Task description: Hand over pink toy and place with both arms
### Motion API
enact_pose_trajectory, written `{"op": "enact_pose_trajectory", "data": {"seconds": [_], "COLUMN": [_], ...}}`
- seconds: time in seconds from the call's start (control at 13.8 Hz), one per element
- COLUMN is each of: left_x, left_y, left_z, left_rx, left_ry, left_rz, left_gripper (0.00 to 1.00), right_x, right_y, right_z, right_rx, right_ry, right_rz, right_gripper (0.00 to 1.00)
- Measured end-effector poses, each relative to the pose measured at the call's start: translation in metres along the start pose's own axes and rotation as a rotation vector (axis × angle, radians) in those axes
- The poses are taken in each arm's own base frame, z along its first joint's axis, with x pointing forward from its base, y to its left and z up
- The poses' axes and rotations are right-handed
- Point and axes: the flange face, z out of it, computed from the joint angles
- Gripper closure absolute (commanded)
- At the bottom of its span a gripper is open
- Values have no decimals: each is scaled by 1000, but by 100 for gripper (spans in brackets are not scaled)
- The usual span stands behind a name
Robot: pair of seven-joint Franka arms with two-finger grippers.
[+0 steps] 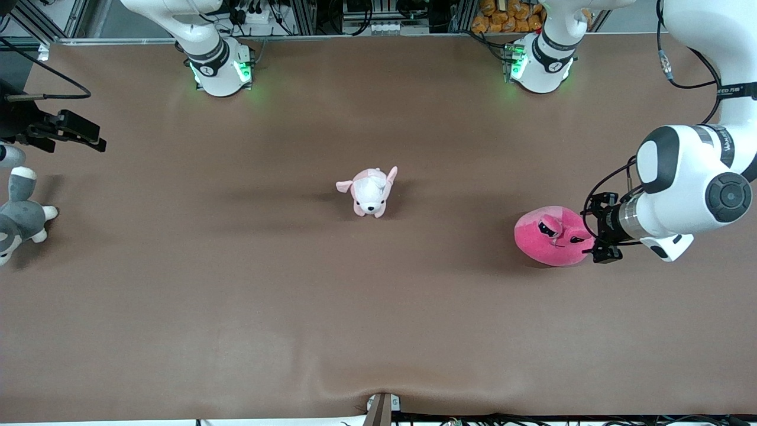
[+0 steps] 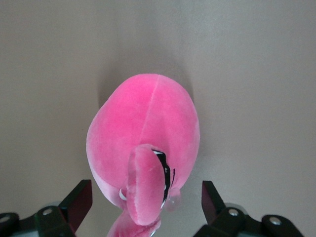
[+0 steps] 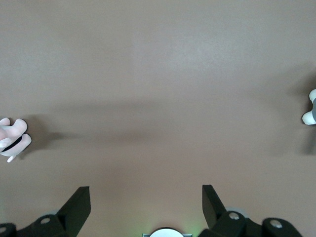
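Three plushes: lay on one brown, matte, faintly creased table cover, spread well apart.
Pink toy: the pink toy was the plush nearest the front camera, toward the left arm's end of the table; a round, fuzzy hot-pink blob with a centre seam and stalked dark eyes under droopy lids.
Left gripper: the left gripper, black and hard-edged, was at the pink toy's side nearest that end; its two fingers stood spread wide, one on each side of the toy's eye stalk, not pressing the plush, holding nothing.
Dog plush: a small white and pale pink dog plush with floppy ears stood near the table's middle, slightly farther from the front camera than the pink toy.
Grey plush: a grey and white plush lay at the right arm's end of the table, cut by the picture's edge.
Right gripper: the right gripper waited over that same end, above the grey plush's corner; its black fingers were spread apart over bare cover, empty.
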Motion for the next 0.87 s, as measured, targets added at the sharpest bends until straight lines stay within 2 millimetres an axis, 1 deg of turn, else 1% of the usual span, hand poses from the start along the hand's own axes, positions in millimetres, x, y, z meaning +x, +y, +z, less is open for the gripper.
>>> {"op": "enact_pose_trajectory", "data": {"seconds": [0.22,0.43,0.58,0.65,0.72,0.87], "left_x": [-2,0,0,0,0,0], "left_y": [0,-1,-1,-1,-1,-2], "left_z": [0,-3,-7,-7,-7,-7], "left_rx": [1,-5,-11,-12,-11,-10], "left_ry": [0,-1,-1,-1,-1,-1], "left_rz": [2,0,-1,-1,0,0], "left_gripper": [29,41,46,54,66,71], "right_x": [0,1,3,4,6,10], "right_y": [0,-1,-1,-1,-1,-1], "right_z": [0,-1,-1,-1,0,3], "right_rx": [0,0,0,0,0,0], "right_ry": [0,9,22,26,32,31], "right_rz": [-1,-2,-2,-1,0,0], "right_gripper": [0,0,0,0,0,0]}}
